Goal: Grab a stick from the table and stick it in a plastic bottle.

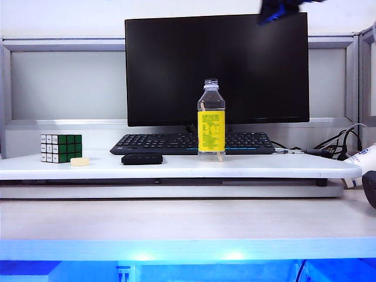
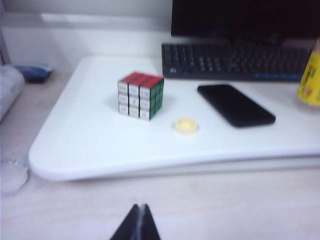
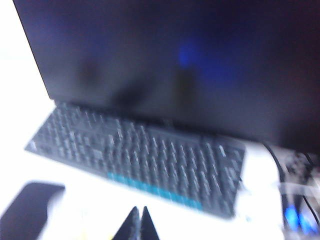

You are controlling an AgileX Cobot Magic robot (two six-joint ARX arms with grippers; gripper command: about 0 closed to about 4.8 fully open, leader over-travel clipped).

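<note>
The plastic bottle stands upright and uncapped on the white shelf board, its yellow label also at the edge of the left wrist view. A pale end of the stick seems to show inside, at the bottle's base. My right gripper is a dark blur high up in front of the monitor, right of the bottle; its wrist view shows the tips shut and empty. My left gripper hangs shut and empty over the table, before the shelf's left end.
On the shelf board are a Rubik's cube, a small yellowish roll, a black phone and a keyboard, with a monitor behind. Cables lie at the right.
</note>
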